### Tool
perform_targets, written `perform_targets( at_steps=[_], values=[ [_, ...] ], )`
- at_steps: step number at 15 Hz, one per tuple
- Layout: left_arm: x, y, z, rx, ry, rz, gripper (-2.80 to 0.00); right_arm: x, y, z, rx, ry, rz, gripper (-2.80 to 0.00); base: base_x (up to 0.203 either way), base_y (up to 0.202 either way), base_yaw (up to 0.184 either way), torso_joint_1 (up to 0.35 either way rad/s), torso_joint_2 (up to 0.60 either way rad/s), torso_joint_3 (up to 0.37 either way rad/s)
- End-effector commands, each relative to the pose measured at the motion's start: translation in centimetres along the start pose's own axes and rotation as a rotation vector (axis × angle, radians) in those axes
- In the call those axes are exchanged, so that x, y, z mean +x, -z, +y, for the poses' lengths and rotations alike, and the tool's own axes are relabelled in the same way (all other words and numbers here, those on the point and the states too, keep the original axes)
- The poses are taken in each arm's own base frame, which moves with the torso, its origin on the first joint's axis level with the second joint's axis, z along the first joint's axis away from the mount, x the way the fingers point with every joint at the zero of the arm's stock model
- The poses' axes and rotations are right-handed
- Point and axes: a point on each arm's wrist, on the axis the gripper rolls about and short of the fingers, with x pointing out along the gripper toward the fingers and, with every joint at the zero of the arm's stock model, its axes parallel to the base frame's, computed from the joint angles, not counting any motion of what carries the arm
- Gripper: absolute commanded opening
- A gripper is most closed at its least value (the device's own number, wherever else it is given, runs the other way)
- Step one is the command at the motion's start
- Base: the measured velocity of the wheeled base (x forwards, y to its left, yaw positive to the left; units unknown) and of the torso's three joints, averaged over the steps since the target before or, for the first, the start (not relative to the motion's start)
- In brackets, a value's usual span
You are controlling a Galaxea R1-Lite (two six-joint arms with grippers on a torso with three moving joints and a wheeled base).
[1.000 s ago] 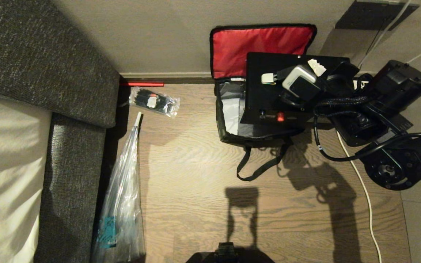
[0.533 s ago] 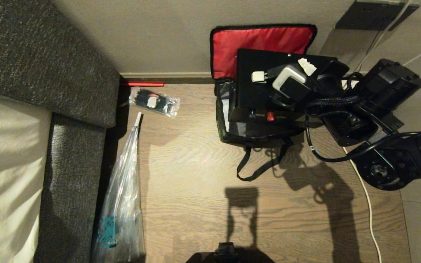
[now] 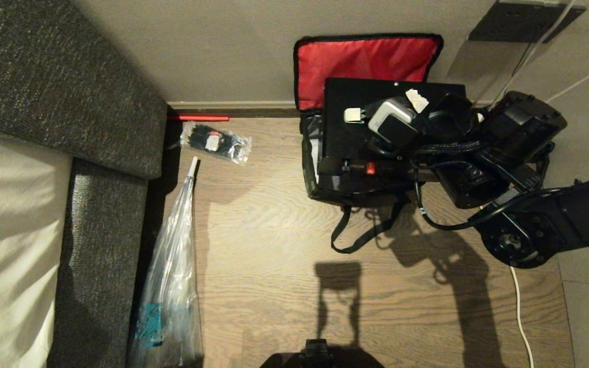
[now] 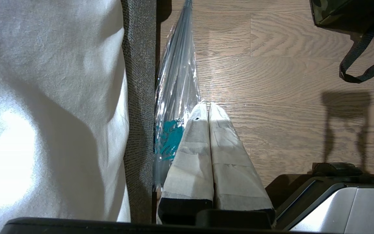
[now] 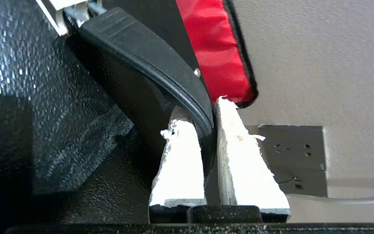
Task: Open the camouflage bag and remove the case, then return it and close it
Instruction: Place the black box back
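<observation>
The camouflage bag (image 3: 325, 193) stands open on the wood floor by the wall, its red lid lining (image 3: 366, 59) leaning back against the wall. The flat black case (image 3: 348, 135) hangs over the bag's opening and hides most of the inside. In the right wrist view my right gripper (image 5: 203, 110) is shut on the case's curved black handle (image 5: 148, 52), beside the speckled top (image 5: 28, 81). My right arm (image 3: 483, 153) reaches in from the right. My left gripper (image 4: 206, 105) is shut and empty, parked high beside the couch.
A grey couch with a white cushion (image 3: 105, 102) fills the left side. A long clear plastic bag (image 3: 172, 266) and a small clear bag of black parts (image 3: 215, 140) lie beside it. A white cable (image 3: 519, 306) runs along the floor at the right, and a wall socket (image 3: 524, 20) sits above.
My right arm has carried the case to the left, so it now sits more squarely over the bag's opening and covers more of the grey interior. The left arm has stayed still.
</observation>
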Motion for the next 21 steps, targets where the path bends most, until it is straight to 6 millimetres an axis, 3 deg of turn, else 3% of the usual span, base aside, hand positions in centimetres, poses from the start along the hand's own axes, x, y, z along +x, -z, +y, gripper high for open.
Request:
perform_targets(
  at_steps=[1, 17, 21],
  values=[
    [0.0, 0.0, 0.0, 0.0, 0.0, 0.003, -2.8, 0.3, 0.0, 0.6, -0.006, -0.003, 0.002, -2.8, 0.0, 0.0, 0.0, 0.0, 0.0, 0.0],
    [0.0, 0.0, 0.0, 0.0, 0.0, 0.003, -2.8, 1.2, 0.5, 4.5, 0.028, -0.067, 0.018, -2.8, 0.0, 0.0, 0.0, 0.0, 0.0, 0.0],
    [0.0, 0.0, 0.0, 0.0, 0.0, 0.003, -2.8, 1.9, 0.9, 4.3, 0.031, -0.02, 0.021, -2.8, 0.0, 0.0, 0.0, 0.0, 0.0, 0.0]
  ],
)
